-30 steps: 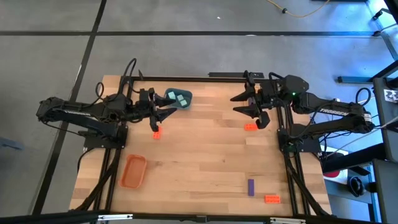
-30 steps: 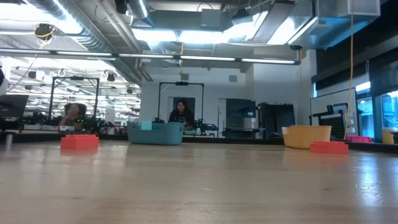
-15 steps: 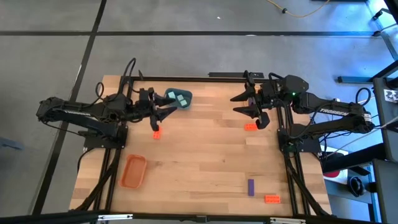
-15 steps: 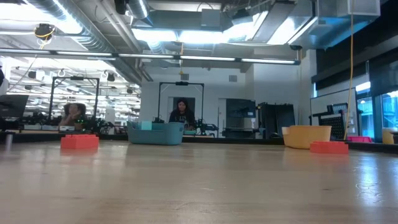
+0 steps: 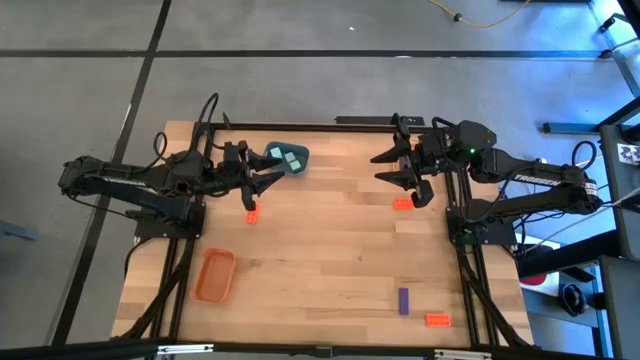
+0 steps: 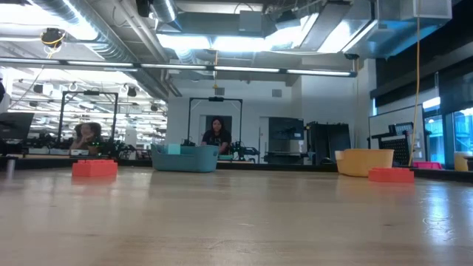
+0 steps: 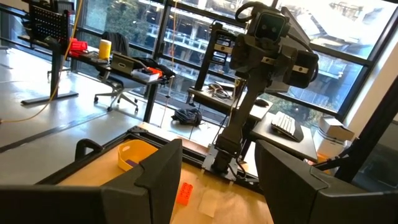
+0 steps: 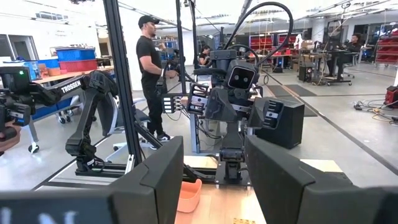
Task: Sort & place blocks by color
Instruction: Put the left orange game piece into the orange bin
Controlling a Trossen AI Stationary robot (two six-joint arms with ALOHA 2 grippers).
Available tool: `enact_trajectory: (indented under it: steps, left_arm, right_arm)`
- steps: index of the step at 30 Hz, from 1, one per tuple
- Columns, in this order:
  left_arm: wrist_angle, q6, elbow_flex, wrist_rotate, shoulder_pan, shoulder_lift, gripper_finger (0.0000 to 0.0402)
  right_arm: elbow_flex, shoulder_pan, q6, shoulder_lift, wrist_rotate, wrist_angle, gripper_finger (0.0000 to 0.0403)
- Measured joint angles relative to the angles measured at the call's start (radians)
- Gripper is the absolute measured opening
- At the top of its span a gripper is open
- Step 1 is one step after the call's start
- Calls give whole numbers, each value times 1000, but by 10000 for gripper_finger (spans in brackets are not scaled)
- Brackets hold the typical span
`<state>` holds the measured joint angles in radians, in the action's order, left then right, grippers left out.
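Both arms hover above the far part of the table, touching nothing. In the high view my left gripper (image 5: 268, 181) is open, just beyond an orange-red block (image 5: 251, 211) and beside the blue tray (image 5: 275, 156) holding teal blocks (image 5: 292, 158). My right gripper (image 5: 383, 168) is open too, near another orange-red block (image 5: 403, 203). A purple block (image 5: 404, 300) and a third orange-red block (image 5: 437, 319) lie flat near the table's near right corner. The left wrist view shows the open left gripper (image 7: 217, 186) and an orange-red block (image 7: 184, 193). The right wrist view shows the open right gripper (image 8: 214, 186).
An orange tray (image 5: 215, 275) sits near the table's near left corner. A yellow tray (image 6: 366, 161) stands on the far right, also seen as the yellow tray (image 7: 134, 154) from the left wrist. Bare wood lies in the table's middle. A person (image 8: 152, 68) stands beyond the table.
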<state>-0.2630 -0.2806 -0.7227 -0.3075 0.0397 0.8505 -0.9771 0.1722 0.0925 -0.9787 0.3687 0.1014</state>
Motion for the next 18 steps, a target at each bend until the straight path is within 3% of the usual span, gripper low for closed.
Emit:
enact_trajectory:
  steps: [18]
  left_arm:
    - [0, -24, 0, 2, 0, 0, 195]
  right_arm:
    - [0, 0, 6, 0, 0, 5, 174]
